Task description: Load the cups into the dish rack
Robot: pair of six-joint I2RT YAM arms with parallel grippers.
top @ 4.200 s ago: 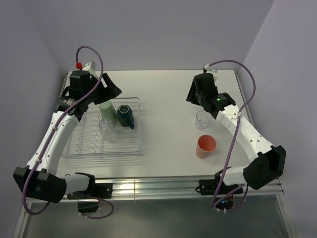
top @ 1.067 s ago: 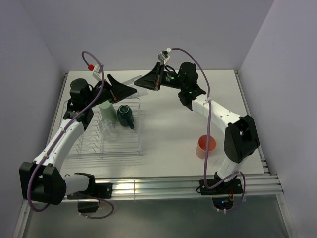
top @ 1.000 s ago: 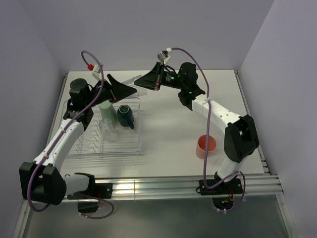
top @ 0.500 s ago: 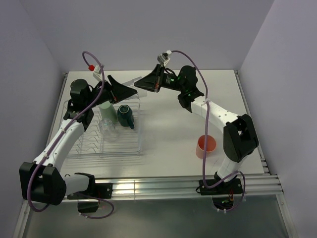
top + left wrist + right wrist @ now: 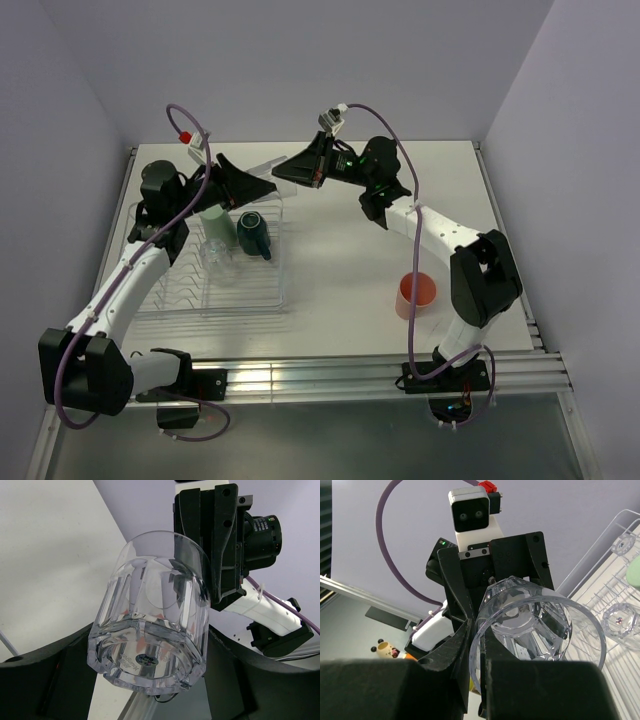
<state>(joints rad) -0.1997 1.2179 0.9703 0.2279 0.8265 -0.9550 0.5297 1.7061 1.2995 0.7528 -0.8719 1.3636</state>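
A clear glass (image 5: 270,168) hangs in the air over the back edge of the dish rack (image 5: 215,303), held between both arms. My right gripper (image 5: 480,650) is shut on its rim, one finger inside the wall and one outside. My left gripper (image 5: 150,672) has its fingers against both sides of the glass (image 5: 150,625) near the base. In the rack stand a pale green tumbler (image 5: 213,222), a dark teal mug (image 5: 253,232) and a clear glass (image 5: 215,255). A salmon-pink tumbler (image 5: 416,294) sits on the table at the right.
The rack's raised wire rim (image 5: 620,527) and upright prongs lie below and to the left of the held glass. The right arm (image 5: 440,235) stretches across the table's middle. Walls close off the back and both sides.
My left jaws are still wide open, now around the glass that the right gripper holds. The right gripper and glass shifted far up and left.
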